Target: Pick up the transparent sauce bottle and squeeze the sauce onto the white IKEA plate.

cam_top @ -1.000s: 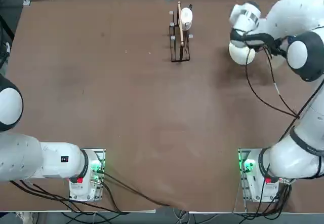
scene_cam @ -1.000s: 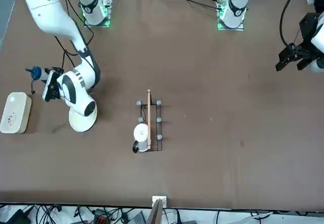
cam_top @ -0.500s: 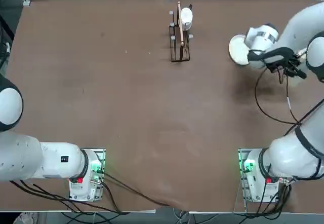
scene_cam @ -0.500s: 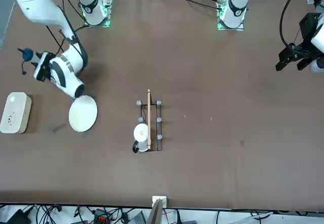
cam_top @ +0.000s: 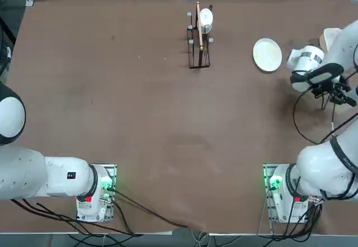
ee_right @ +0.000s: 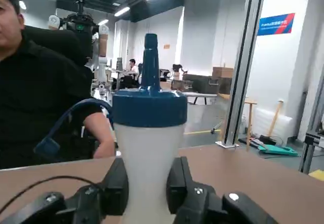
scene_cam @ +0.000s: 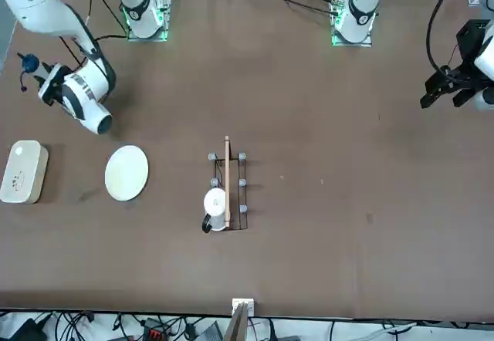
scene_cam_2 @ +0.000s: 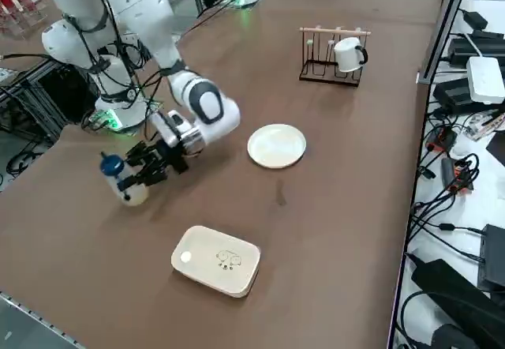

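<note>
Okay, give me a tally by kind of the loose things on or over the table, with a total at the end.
Squeeze bottles: 1, the transparent sauce bottle held in the right gripper
Plates: 1, the white IKEA plate
Boxes: 1, the white rounded box
Wire racks: 1, the black rack
Cups: 1, the white cup on the rack
Total: 5

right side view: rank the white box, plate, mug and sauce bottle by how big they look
1. white box, though nearest the camera
2. plate
3. sauce bottle, in the right end effector
4. mug, farthest, so unsure against the bottle
</note>
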